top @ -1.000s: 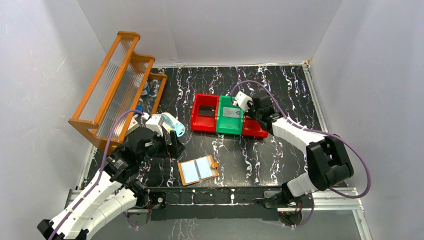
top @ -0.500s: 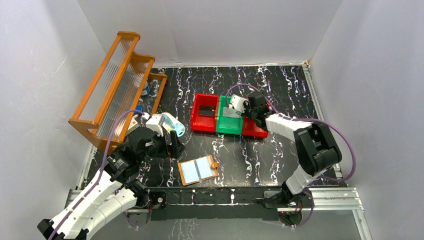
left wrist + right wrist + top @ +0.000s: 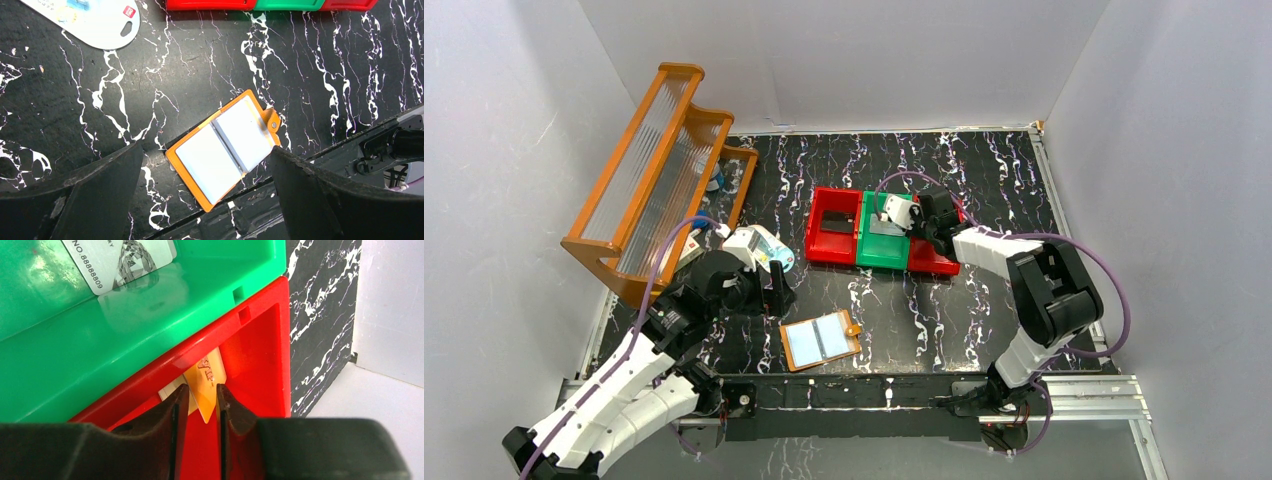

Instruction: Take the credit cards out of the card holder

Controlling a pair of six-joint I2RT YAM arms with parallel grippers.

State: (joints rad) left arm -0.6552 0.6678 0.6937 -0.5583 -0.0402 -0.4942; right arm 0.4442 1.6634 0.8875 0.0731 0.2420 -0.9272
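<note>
Orange and spread open like a book, the one card holder (image 3: pixel 225 150) lies flat on the black marbled table (image 3: pixel 994 170) close to its near edge. Its two pale blue-grey panels face up and its small tab (image 3: pixel 273 124) points right. The left gripper (image 3: pixel 205 151) hangs above it with jaws wide, one dark finger on either side of the holder in the wrist view, touching nothing. Just beyond, a single blue-and-white oval pack (image 3: pixel 95 20) rests on the table.

Further back stand three bins in a touching row: the left red bin (image 3: pixel 816 250), the green bin (image 3: pixel 882 263) and the right red bin (image 3: pixel 936 264). The left red bin holds one dark card (image 3: pixel 836 222), and the green bin holds one grey printed card (image 3: pixel 125 260). The right gripper (image 3: pixel 201 388) reaches into the right red bin with jaws narrow. The corner of an orange-yellow card (image 3: pixel 207 375) sits between them; whether they pinch it I cannot tell. One white card (image 3: pixel 170 388) shows partly behind it. At far left stands one orange rack (image 3: pixel 654 160).
</note>
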